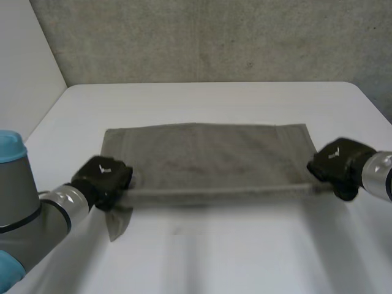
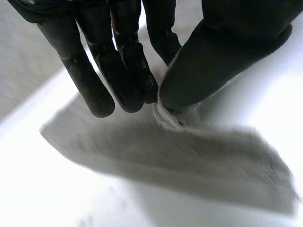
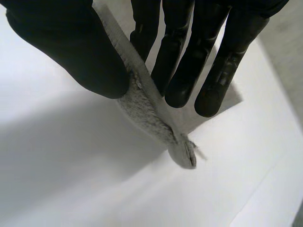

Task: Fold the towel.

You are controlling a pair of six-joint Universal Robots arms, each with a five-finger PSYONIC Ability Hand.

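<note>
Nearest the robot, the towel's [image 1: 208, 153] near edge was raised off the white table [image 1: 208, 257] and drawn into a straight line between the two hands. The left hand [image 1: 103, 173] sat at about 8 o'clock of the cloth. Its wrist view showed the thumb [image 2: 222, 52] pinching the towel [image 2: 180, 156] against the fingers just by a corner, and a small flap hung below it. The right hand [image 1: 335, 160], at about 4 o'clock, had the other near corner pinched likewise between thumb [image 3: 71, 47] and fingers, with the terry edge [image 3: 147, 111] poking out past them.

Farther off, the rest of the towel lay flat on the table toward 12 o'clock, with the grey wall [image 1: 208, 37] behind it.

The towel looked light, soft and limp. It would likely sag wherever it went unsupported, so the two near corners seemed the right places to hold it, with the edge kept taut.
</note>
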